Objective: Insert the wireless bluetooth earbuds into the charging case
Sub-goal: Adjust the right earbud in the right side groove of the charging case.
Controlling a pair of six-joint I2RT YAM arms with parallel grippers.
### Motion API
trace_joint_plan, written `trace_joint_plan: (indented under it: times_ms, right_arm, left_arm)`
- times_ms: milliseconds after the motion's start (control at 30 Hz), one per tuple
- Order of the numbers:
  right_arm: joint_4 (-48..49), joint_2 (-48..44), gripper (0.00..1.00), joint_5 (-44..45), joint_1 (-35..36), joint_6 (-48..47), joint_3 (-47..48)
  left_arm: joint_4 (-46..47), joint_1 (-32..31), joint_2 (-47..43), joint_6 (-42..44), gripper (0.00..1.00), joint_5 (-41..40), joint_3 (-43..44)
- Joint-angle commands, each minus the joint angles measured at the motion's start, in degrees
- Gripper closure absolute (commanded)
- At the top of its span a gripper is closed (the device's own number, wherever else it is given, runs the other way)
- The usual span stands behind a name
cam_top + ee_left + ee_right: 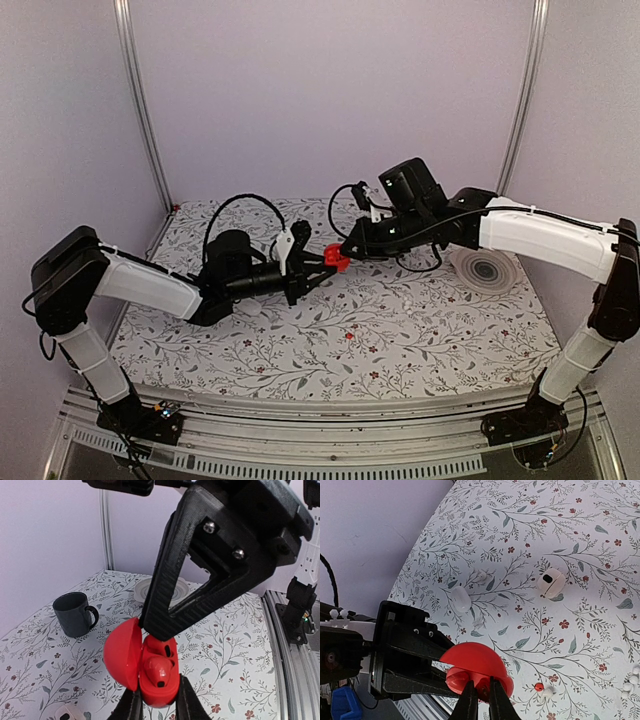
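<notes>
1. Red charging case (125, 655) is held clear of the tabletop (400, 330), approx. centre, lid swung open.
2. Left gripper (160, 700): jaws clamped on the case body from both sides.
3. Red earbud (159, 670) is seen seated in one hollow of the case.
4. Right gripper (481, 687): jaws narrow, nearly closed, tips set against the case at the lid side; whether anything is pinched can't be told.
5. Grey mug (75, 612) and a small white rounded item w/ dark hollow (550, 583) are left on the tabletop, well apart from the case.
</notes>
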Motion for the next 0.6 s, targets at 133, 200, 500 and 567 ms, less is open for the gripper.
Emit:
trace_joint_plan:
  times_ms: [133,200,500,567]
  right_arm:
    - [-3.9,2.3,0.88,5.0,1.5,-1.5,3.3]
    - [-4.7,2.9,0.88,6.2,2.0,-1.8,3.8]
    - [-3.7,-0.7,0.72,6.1,0.5,-2.1,3.1]
    - [-3.1,-1.2,0.72,5.1,0.0,-2.2,2.9]
  left_arm:
    - [0.9,-0.1,-1.5,0.0,1.0,0.9,1.2]
    - [0.8,-0.1,-1.5,-0.1,1.0,1.0,1.2]
    - [1.4,0.3,-1.2,-0.8,1.0,1.4,0.4]
    - [1.4,0.3,-1.1,-0.9,1.0,1.6,0.3]
